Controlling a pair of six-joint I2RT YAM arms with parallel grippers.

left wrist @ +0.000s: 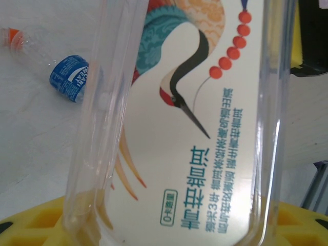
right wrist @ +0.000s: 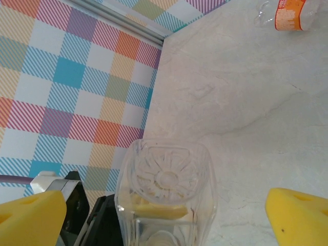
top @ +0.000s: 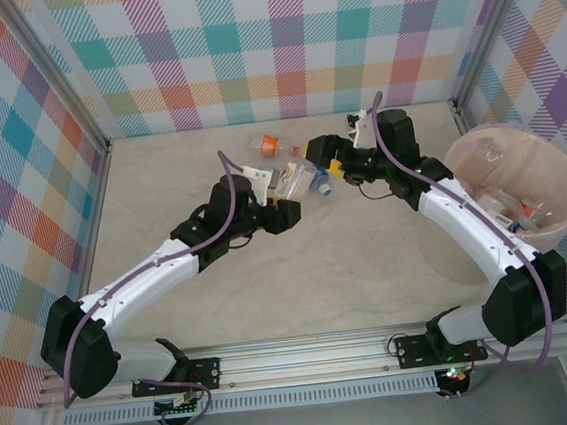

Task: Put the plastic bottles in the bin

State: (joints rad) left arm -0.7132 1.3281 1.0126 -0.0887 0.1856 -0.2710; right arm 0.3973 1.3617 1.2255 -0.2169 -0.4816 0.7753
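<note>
Left gripper (top: 286, 190) is clamping bottle (left wrist: 205, 128); right gripper (right wrist: 164, 212) is gaping wide around its base. You're risking drop if releasing early.

Left arm (top: 158, 267), right arm (top: 466, 227) angled inward, left gripper (top: 289, 184) clamped on plastic bottle (left wrist: 195, 128), right gripper (right wrist: 164, 207) spread wide

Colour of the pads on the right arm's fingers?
Yellow. The fingers show it best in the right wrist view.
</note>
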